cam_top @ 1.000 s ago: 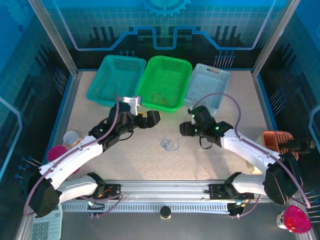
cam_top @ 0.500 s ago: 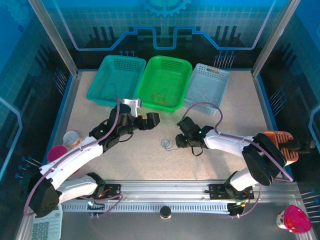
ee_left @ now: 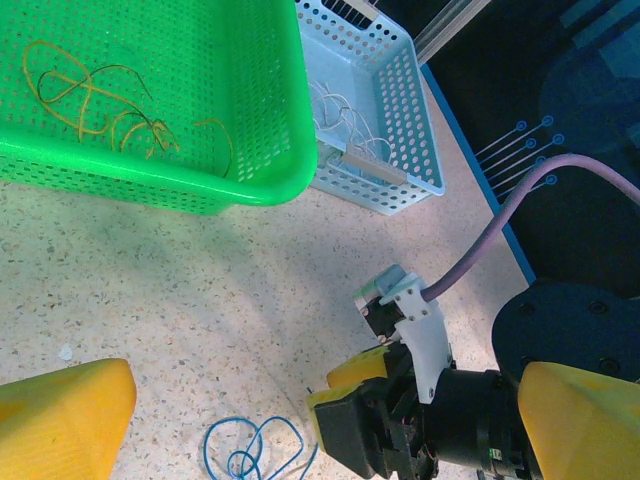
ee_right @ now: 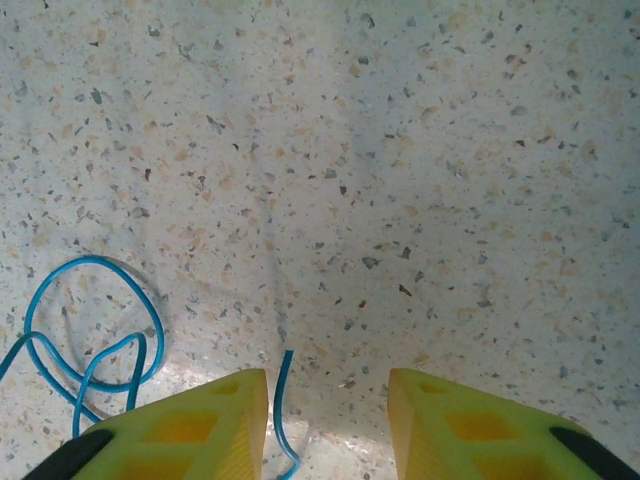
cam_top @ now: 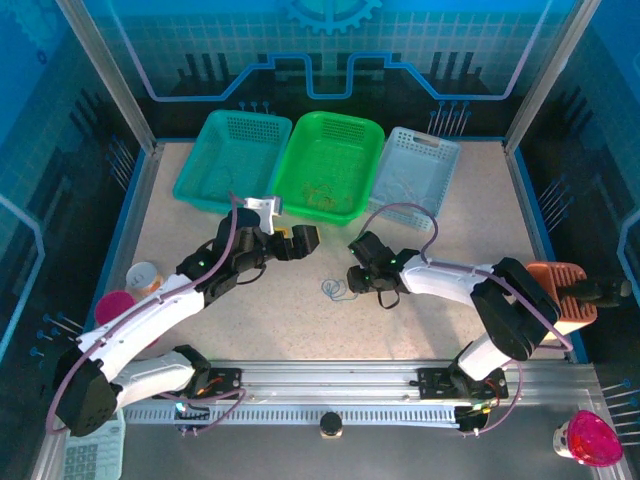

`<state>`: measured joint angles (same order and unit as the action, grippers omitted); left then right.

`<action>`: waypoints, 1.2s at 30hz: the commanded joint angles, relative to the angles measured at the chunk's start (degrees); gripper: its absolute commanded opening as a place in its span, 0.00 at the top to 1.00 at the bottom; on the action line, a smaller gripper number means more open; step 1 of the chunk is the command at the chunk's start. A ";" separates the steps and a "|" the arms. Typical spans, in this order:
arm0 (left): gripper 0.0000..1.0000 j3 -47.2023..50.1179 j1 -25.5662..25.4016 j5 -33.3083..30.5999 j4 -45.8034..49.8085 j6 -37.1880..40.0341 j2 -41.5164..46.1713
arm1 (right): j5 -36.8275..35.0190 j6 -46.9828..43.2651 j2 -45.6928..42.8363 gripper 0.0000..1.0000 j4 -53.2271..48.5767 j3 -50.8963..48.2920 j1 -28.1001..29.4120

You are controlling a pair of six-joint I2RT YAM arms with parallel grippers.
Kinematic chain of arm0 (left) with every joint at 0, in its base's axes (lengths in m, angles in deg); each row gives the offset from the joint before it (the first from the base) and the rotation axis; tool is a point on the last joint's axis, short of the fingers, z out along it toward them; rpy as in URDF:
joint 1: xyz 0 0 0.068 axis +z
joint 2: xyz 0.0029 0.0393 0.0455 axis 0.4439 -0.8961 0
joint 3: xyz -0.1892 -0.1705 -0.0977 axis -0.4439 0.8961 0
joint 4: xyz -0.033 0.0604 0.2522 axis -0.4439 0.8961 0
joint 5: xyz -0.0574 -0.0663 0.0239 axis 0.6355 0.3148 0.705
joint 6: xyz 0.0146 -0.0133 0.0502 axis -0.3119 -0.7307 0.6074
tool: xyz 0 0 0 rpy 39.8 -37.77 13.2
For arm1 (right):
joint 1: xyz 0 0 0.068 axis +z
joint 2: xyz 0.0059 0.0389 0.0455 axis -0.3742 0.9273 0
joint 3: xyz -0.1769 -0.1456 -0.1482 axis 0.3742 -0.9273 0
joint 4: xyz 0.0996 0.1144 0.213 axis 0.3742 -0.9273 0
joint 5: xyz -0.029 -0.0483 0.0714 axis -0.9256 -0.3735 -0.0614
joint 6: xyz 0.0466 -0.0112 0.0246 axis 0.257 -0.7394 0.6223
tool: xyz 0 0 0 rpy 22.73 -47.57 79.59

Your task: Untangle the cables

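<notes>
Sitting in the green basket (ee_left: 262, 120), yellowish cables (ee_left: 86, 98)

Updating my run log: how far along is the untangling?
Done: yellowish cords lie in the green basket, white cords in the pale blue basket. In hand: the open right gripper straddles the free end of the blue cable. Remaining: that cable, looped on the table, ungrasped.
</notes>
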<state>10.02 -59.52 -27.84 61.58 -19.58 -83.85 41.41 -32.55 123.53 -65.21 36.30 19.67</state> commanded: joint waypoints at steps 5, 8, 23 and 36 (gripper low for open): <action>0.01 1.22 0.28 0.53 -1.01 -1.17 1.41 | 0.44 0.60 2.79 0.66 1.05 1.68 1.12; 0.01 1.09 0.29 0.56 -1.12 -1.17 1.48 | 0.88 0.69 3.89 0.69 1.50 1.67 1.09; 0.01 0.63 0.29 2.82 3.08 -0.10 -4.65 | 1.33 -0.95 -4.07 1.00 -2.70 4.05 1.12; 0.08 4.93 -3.66 2.38 2.66 -2.07 -12.87 | -0.23 -0.60 -6.02 1.00 -3.39 1.29 0.71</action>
<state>13.71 -62.27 -25.28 63.75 -20.83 -95.78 42.39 -33.03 119.07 -67.18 38.95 20.13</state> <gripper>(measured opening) 0.925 0.064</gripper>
